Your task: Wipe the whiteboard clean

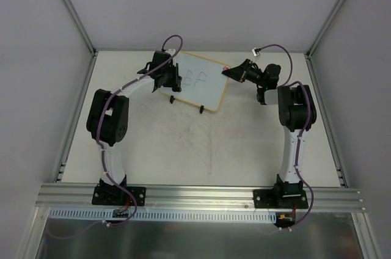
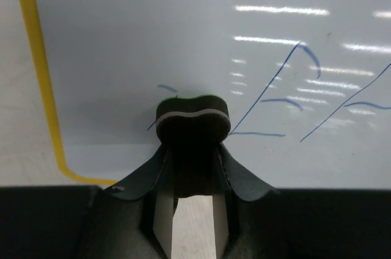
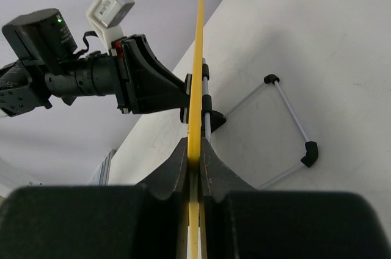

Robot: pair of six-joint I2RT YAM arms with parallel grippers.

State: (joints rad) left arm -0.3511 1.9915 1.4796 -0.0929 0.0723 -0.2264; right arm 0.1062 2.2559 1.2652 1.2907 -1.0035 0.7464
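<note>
A robotics lab cell: white panel walls (image 1: 201,2) and aluminium-profile rail (image 1: 201,193).

white board (image 1: 204,91) with blue lines (image 2: 259,134), yellow frame (image 2: 40,76); eraser (image 2: 192,121) black with a white stripe, green edge.

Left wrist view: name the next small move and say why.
Probably sweep the eraser leftward in this view across the whiteboard: the left gripper holds it at the surface, remnants of a blue stroke lie just to its left, and the right gripper clamps the board's yellow edge steady.
</note>
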